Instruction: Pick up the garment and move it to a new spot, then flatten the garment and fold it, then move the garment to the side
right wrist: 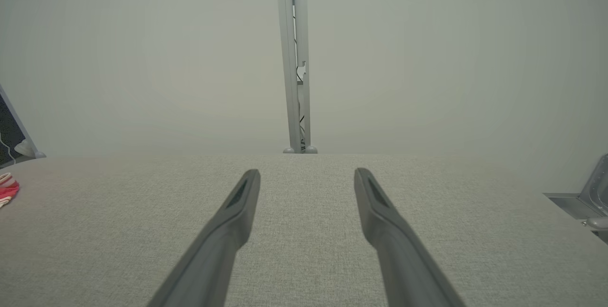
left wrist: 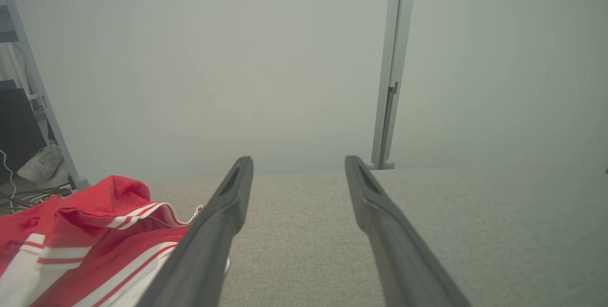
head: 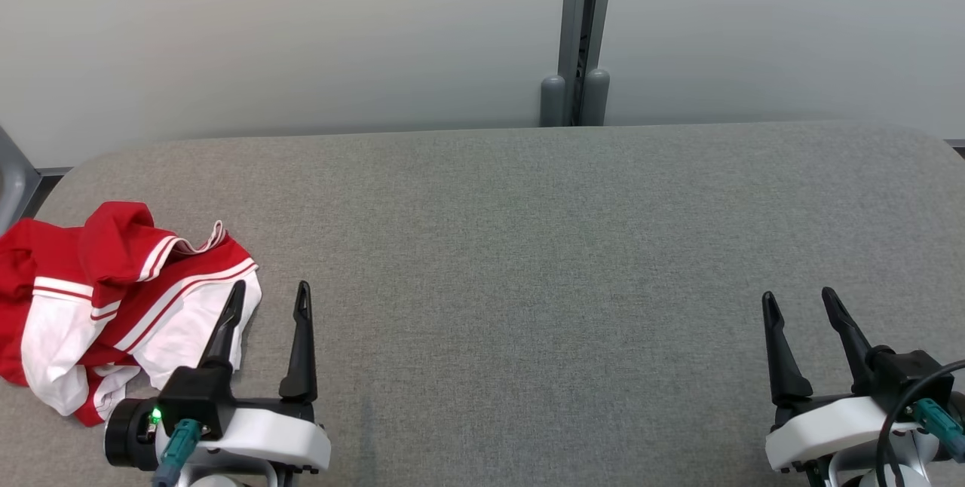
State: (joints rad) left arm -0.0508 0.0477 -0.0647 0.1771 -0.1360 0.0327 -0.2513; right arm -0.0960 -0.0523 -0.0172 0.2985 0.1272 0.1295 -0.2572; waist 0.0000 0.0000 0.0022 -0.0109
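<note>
The garment (head: 113, 306), a red piece with white panels and stripes, was seen crumpled in a heap at about 8 o'clock in the head view, on the left end of the grey cloth-covered table (head: 528, 246), close to its rounded corner. It lay unfolded and bunched, with a striped hem turned up at its top.

The left gripper (head: 271, 285) was found at 7 o'clock, its two dark fingers spread wide and pointing toward 12 o'clock. Its left finger was seen over the garment's right edge; whether it touched the fabric could not be told. In the left wrist view the same gripper (left wrist: 298, 159) was shown with bare table cloth between its fingers, and the garment (left wrist: 95, 231) lay at 8 o'clock beside and partly behind the left finger.

The right gripper (head: 798, 294) was placed at 4 o'clock, well apart from the garment, its fingers likewise spread and holding nothing. In the right wrist view (right wrist: 308, 171) a small part of the garment (right wrist: 7, 190) was seen at 9 o'clock.

A grey post (head: 577, 35) stood at 12 o'clock behind the table.
</note>
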